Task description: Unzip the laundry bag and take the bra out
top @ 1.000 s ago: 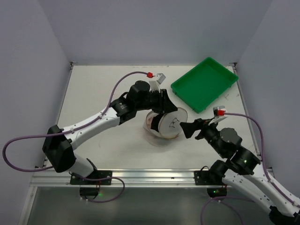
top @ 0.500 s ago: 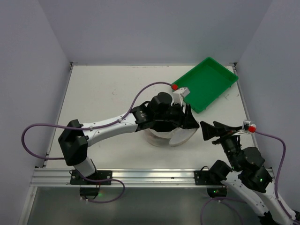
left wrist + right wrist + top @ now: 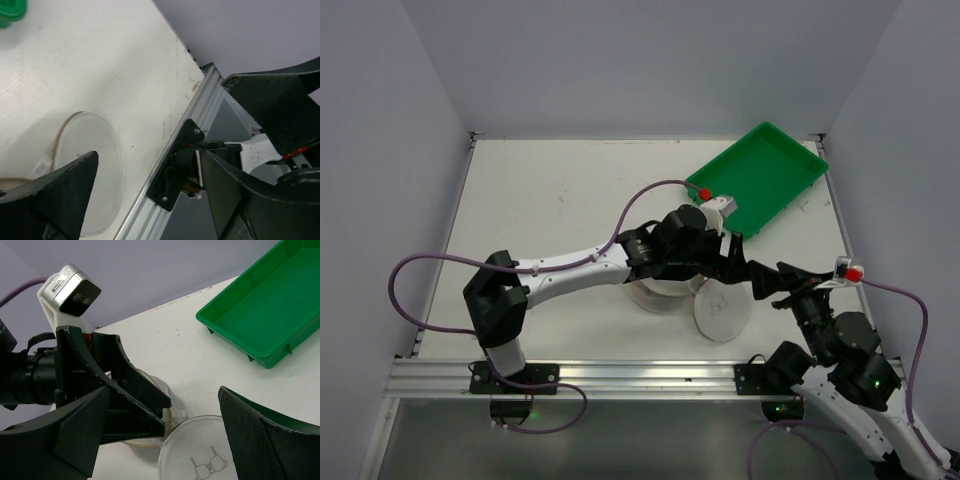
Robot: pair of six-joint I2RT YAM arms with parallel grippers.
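1. The left arm reached from its base across the white table [image 3: 540, 200] toward the right, and its wrist sat over the laundry bag [image 3: 658, 293].
2. The left gripper [image 3: 150, 156] was open. In its wrist view the two dark fingers [image 3: 67, 190] stood wide apart with table surface, the bag's circular face and the aluminium rail in view between them.
3. The right gripper [image 3: 164, 390] was also open, its fingers well apart and nothing clamped. It pointed at the left gripper from just beside it.
4. The laundry bag stood near the middle of the table, toward the near edge, as a short translucent mesh cylinder with a brownish rim.
5. Its circular face [image 3: 722, 313] lay flat on the table just to the right of the cylinder and touching its base. The small black bra drawing faced up.
6. In the right wrist view this face [image 3: 200, 460] lay low between the right fingers, and neither finger touched it.
7. The left arm hid the cylinder's mouth from above, so its contents could not be told.
8. The green tray [image 3: 715, 210] sat at the far right corner, apart from the bag.
9. An aluminium rail [image 3: 620, 378] ran along the table's near edge.
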